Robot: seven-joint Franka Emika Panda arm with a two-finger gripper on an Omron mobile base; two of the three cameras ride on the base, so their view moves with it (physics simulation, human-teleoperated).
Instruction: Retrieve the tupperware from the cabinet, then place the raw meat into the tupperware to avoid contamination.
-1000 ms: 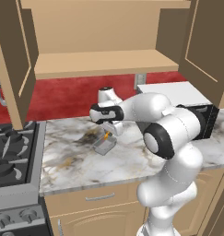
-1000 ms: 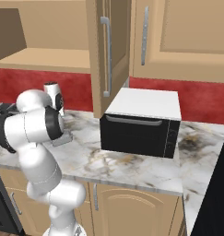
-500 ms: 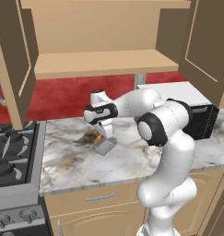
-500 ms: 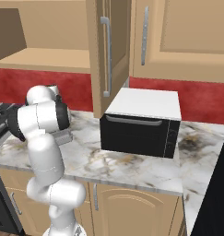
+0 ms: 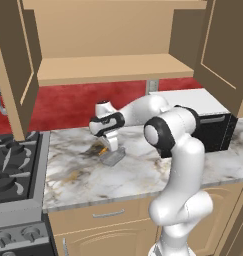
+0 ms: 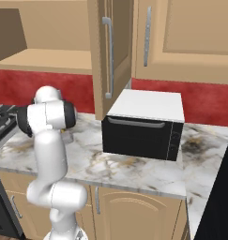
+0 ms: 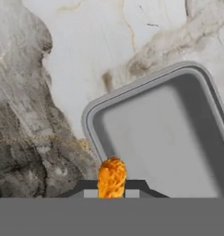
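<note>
The tupperware (image 7: pixel 165 131), a shallow translucent grey tray, lies on the marble counter; it also shows in the left base view (image 5: pixel 115 157) just below the hand. My gripper (image 7: pixel 111 190) hangs over the tray's far left rim, shut on the raw meat (image 7: pixel 111 177), a small orange piece pinched between the fingertips. In the left base view the gripper (image 5: pixel 111 144) points down at the counter, right above the tray's left end. The cabinet (image 5: pixel 113 67) above stands with both doors open and its wooden shelf bare.
A black microwave with a white top (image 5: pixel 210 125) stands on the counter to the right, also seen in the right base view (image 6: pixel 144 124). A stove (image 5: pixel 13 165) borders the counter on the left. An open cabinet door (image 6: pixel 110 51) hangs over the microwave's left side.
The hand has shifted a little to the left and lower over the tray, still gripping the meat. The elbow has swung round behind it.
</note>
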